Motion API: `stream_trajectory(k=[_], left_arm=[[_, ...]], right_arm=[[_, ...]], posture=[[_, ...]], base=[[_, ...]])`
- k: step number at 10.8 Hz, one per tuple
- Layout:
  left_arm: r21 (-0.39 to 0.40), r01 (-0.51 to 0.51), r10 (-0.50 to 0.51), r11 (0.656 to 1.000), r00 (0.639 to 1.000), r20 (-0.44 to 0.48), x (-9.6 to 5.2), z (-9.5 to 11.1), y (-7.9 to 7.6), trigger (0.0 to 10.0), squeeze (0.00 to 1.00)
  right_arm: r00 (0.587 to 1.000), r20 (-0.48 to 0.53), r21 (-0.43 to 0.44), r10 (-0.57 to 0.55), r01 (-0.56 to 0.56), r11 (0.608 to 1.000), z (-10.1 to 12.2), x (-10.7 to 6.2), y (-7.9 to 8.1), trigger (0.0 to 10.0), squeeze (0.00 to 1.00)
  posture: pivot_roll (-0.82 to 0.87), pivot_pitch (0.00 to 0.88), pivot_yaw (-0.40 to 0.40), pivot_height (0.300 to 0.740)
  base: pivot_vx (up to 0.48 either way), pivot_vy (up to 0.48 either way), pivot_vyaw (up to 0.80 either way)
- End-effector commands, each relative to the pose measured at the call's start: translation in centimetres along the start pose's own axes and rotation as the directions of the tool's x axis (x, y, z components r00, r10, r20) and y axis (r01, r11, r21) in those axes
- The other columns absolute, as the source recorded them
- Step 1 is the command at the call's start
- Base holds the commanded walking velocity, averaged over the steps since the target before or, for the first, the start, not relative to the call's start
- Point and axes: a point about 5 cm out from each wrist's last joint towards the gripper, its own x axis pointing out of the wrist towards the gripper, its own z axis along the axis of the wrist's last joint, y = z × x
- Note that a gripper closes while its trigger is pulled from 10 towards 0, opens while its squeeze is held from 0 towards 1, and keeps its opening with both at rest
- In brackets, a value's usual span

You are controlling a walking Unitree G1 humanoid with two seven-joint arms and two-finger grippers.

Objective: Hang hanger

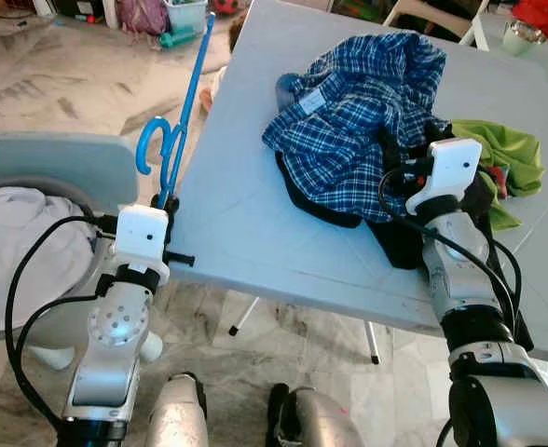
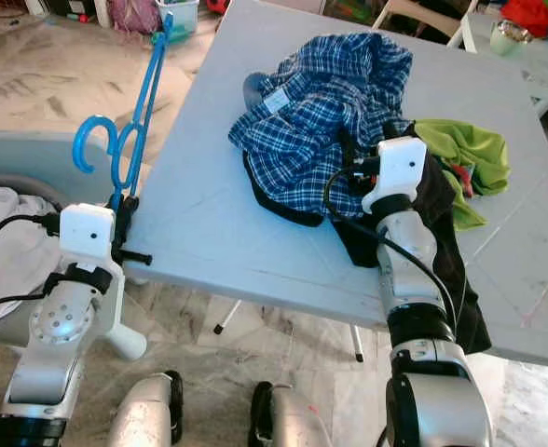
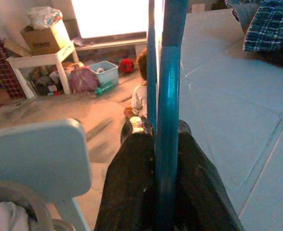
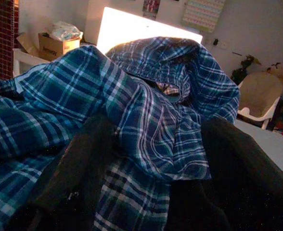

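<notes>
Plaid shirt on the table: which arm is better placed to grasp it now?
Right. The right gripper straddles the plaid shirt folds, while the left gripper is shut on the blue hanger off the table edge.

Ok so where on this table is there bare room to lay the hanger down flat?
Free: the near-left stretch of the table, between its left edge and the plaid shirt, and the far-left strip beyond the shirt. Crowded: the middle and right, where the shirt, a black garment and a green cloth pile around the right gripper. The left gripper holds the blue hanger off the left edge.
</notes>
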Motion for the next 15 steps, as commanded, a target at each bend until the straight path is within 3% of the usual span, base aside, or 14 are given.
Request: stream_trajectory(k=[1,6,12,15], left_arm=[[-0.007,0.032,-0.032,0.999,0.999,0.004,0.3,0.1,-0.7,10.0,0.0],[-0.001,0.038,-0.038,0.999,0.999,0.005,0.5,0.0,-0.7,10.0,0.0],[0.006,0.047,-0.047,0.999,0.999,0.017,0.9,0.2,-0.7,10.0,0.0],[0.027,0.099,-0.099,0.995,0.995,0.013,1.0,0.2,-1.3,10.0,0.0]], right_arm=[[1.0,-0.001,-0.014,-0.024,0.024,1.0,0.2,-0.1,-0.7,10.0,0.0],[0.999,-0.003,-0.027,-0.032,0.032,0.999,0.3,0.1,-0.6,10.0,0.0],[0.999,-0.003,-0.04,-0.047,0.047,0.998,0.4,0.5,-0.9,10.0,0.0],[0.996,-0.017,-0.056,-0.082,0.081,0.995,0.7,0.9,-1.9,10.0,0.0]], posture=[[0.12,0.176,-0.117,0.74],[0.12,0.168,-0.112,0.74],[0.12,0.162,-0.108,0.74],[0.11,0.177,-0.103,0.74]], base=[[0.0,0.0,0.0],[-0.21,0.0,0.0],[-0.391,0.0,0.0],[-0.102,0.0,0.0]])
